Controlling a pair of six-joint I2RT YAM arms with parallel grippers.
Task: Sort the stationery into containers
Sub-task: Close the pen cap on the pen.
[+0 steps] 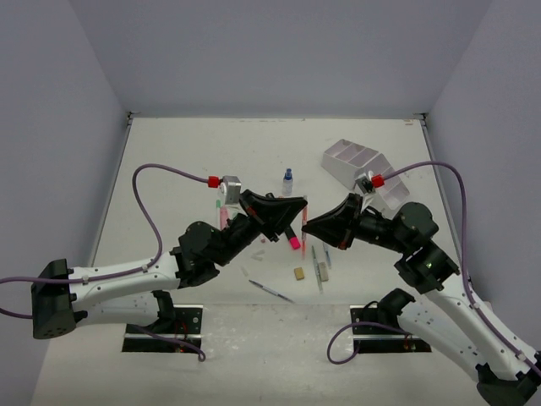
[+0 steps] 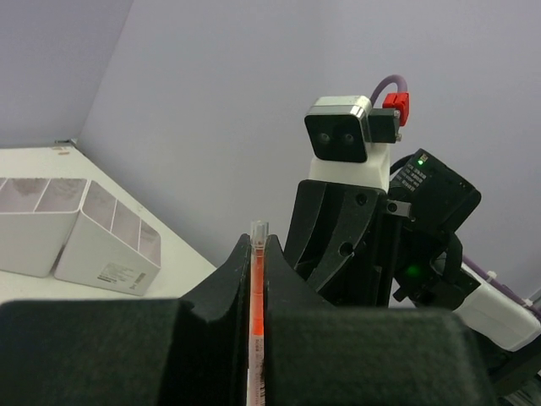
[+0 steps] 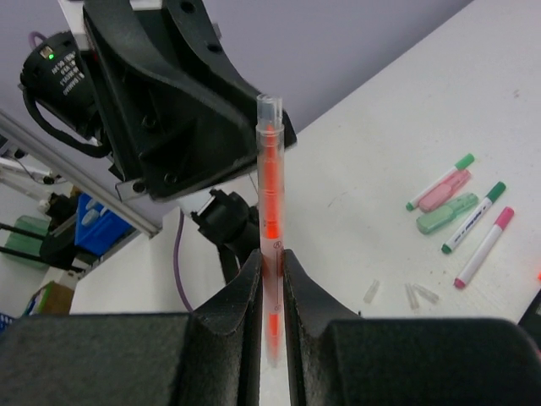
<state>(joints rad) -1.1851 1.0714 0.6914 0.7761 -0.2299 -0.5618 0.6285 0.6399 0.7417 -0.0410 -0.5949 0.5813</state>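
A thin orange pen (image 2: pixel 257 279) hangs in the air between both grippers, above the middle of the table. My left gripper (image 2: pixel 257 245) sits snug around one end of it, and my right gripper (image 3: pixel 270 258) is shut on the middle of the orange pen (image 3: pixel 270 186). From above, the left gripper (image 1: pixel 296 218) and right gripper (image 1: pixel 309 227) meet tip to tip. The white compartmented organizer (image 1: pixel 355 161) stands at the back right. On the table lie a blue-capped bottle (image 1: pixel 287 180), a tan eraser (image 1: pixel 299 273), a grey eraser (image 1: pixel 322 272) and a thin pen (image 1: pixel 272 291).
A pink highlighter (image 3: pixel 445 192), a green highlighter (image 3: pixel 448 211), a green-capped pen (image 3: pixel 473 217) and a pink-capped pen (image 3: pixel 483 247) lie together on the table. A marker with a pink end (image 1: pixel 294 243) lies below the grippers. Grey walls close in the table (image 1: pixel 169 152).
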